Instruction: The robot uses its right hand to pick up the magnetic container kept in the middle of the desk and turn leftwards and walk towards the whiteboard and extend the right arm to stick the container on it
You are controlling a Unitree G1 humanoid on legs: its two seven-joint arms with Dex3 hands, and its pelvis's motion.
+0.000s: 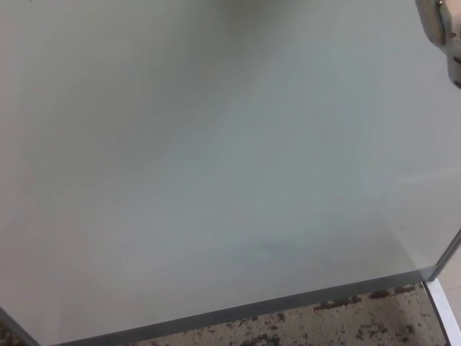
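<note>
Most of what I see is one big, flat, pale grey-white whiteboard (pixel 216 158). It fills my view from the left edge almost to the right edge.

At the far left, low down, the board's corner is cut off by a tiny bit of dark floor (pixel 6 333). From there a thin, shiny grey metal strip (pixel 238 311) runs along the bottom of the board. It climbs a little as it goes to the right. Under the strip is a beige carpet with dark brown speckles (pixel 346 326).

Near the middle of the board, low down, there is a very faint bluish smudge (pixel 270 249). At the top, just right of the middle, a soft dark shadow (pixel 252 11) lies on the board.

Further right, the bottom strip meets a second grey metal strip (pixel 448 256) at a corner. This one runs up along the board's right side. Below that corner a pale white bar (pixel 444 310) runs down across the carpet.

At the top right corner, a small, shiny silver metal piece of my right arm (pixel 441 25) pokes in. My right hand itself does not show, but its fingers are apart. I cannot tell if it has hold of anything.

The magnetic container does not show either. I cannot tell where it is, which way it points, or how its long side runs.
</note>
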